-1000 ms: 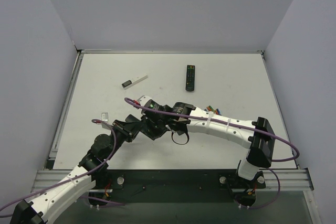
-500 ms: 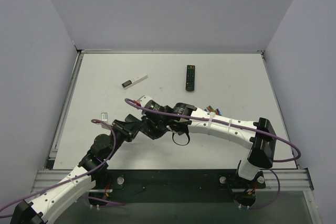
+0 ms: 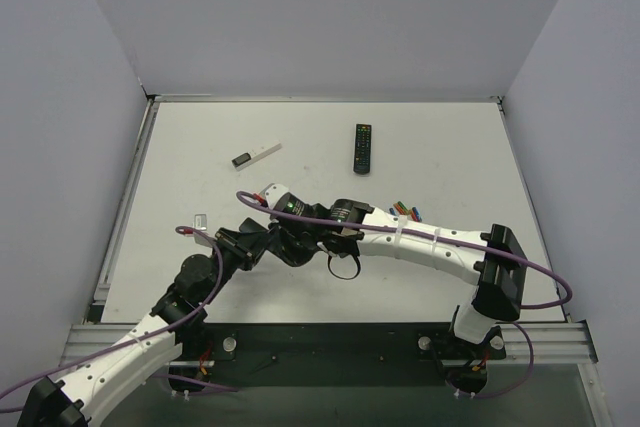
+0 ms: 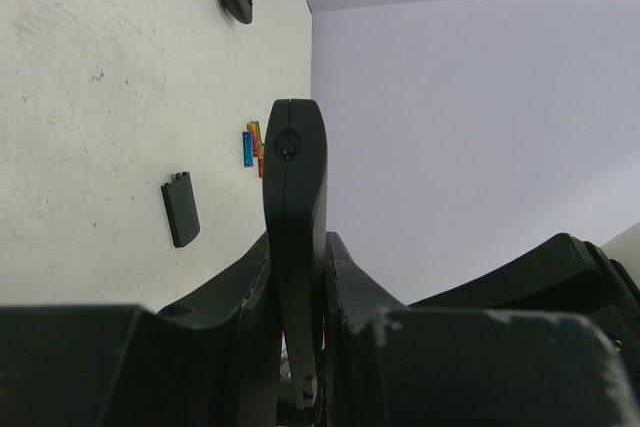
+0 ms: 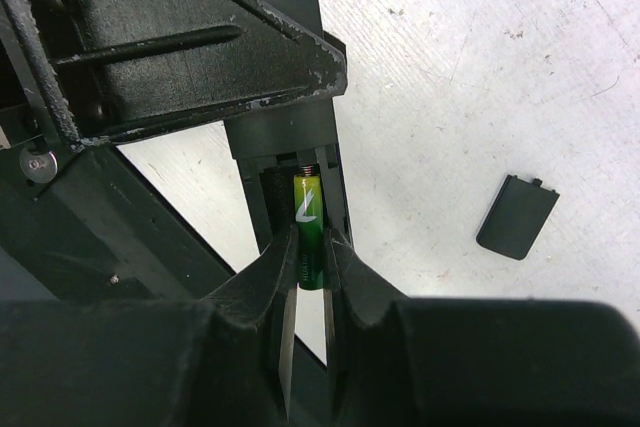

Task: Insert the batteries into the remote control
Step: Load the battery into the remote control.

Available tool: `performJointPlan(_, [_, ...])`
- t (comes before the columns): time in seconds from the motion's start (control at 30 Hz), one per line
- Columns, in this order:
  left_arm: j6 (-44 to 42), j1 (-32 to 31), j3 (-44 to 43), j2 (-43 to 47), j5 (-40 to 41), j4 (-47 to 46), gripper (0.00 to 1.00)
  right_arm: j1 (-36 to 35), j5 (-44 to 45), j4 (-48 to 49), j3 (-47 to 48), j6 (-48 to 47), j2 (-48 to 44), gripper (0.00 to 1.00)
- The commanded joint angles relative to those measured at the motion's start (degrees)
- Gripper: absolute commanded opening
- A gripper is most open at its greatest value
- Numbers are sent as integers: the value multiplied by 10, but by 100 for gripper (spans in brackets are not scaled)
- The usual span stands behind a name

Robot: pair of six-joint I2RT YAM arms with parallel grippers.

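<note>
Right claw (image 5: pixel 310 247) is pinched on a green battery (image 5: pixel 307 205); if tilted, it could be jammed in the remote control (image 4: pixel 295 187).

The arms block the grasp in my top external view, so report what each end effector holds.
Observer: The right wrist view shows the right end effector shut on a small green cylindrical battery.
Operator: Tell me where that battery sits.
Observer: Its far end is in the open compartment of the slim matte-black remote control, close to a small spring. I cannot tell whether it is seated.
Operator: Confirm the left side.
Observer: The left wrist view shows the left end effector clamped on that remote, which is edge-on to the camera.
</note>
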State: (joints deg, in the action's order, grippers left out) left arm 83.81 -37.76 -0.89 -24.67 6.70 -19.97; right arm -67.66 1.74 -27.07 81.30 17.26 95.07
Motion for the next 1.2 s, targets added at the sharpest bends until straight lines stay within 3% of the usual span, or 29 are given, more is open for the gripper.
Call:
performJointPlan(0.0, [9, -2, -7, -1, -36, -64, 0, 6, 51, 15, -14, -15, -24, 0])
performJointPlan(0.2, [13, -1, -3, 3, -37, -68, 0, 7, 46, 15, -18, -8, -26, 1])
performJointPlan(0.47, [16, -1, -3, 17, -15, -43, 0, 6, 33, 13, -25, 1, -30, 14])
performJointPlan(0.93, [19, -1, -7, 16, -2, -21, 0, 1, 25, 7, -15, 12, -35, 20])
performJointPlan(1.17, [16, -1, -6, 16, -5, -17, 0, 0, 24, -3, -4, 9, -55, 35])
